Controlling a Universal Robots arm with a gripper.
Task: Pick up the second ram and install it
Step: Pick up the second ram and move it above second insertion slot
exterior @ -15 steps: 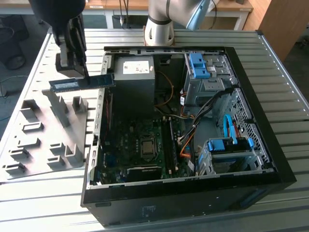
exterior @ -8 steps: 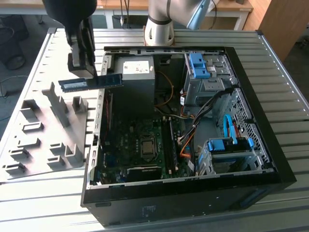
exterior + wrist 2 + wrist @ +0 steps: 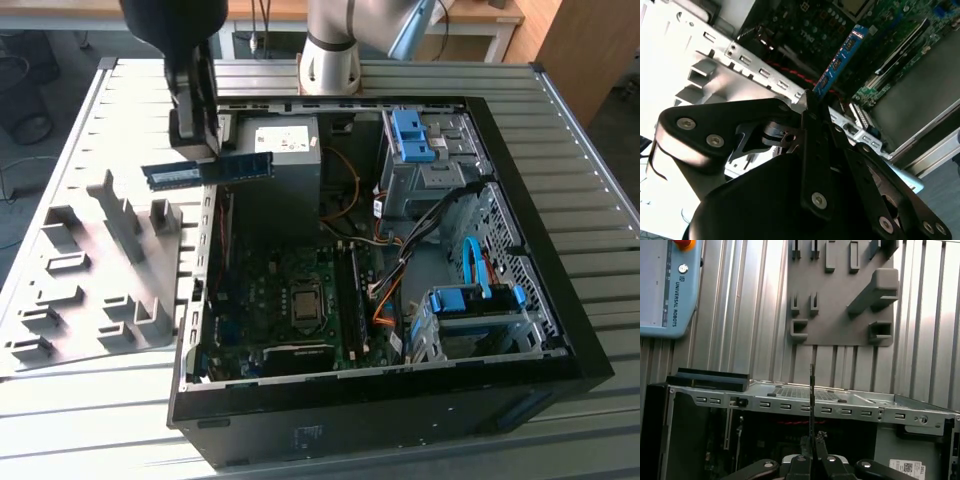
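Observation:
The second ram (image 3: 207, 170) is a long dark stick with a pale label. It hangs level in the air over the open computer case's (image 3: 560, 300) wall on the exterior view's left. My gripper (image 3: 203, 148) is shut on it from above, near its middle. In the second wrist view the ram (image 3: 841, 59) sticks out past the gripper (image 3: 808, 101) over the motherboard (image 3: 890, 45). In the first wrist view the ram (image 3: 811, 400) is edge-on, rising from the closed fingertips (image 3: 816, 440). The motherboard (image 3: 290, 300) with its memory slots (image 3: 350, 290) lies inside the case, below and to the exterior view's right.
A grey slotted fixture plate (image 3: 90, 270) lies on the ribbed metal table (image 3: 60, 420) at the exterior view's left, also in the first wrist view (image 3: 840, 315). Orange cables (image 3: 385, 300), blue drive bays (image 3: 415, 135) and the power supply (image 3: 285, 145) crowd the case. A pendant (image 3: 662, 290) rests on the table.

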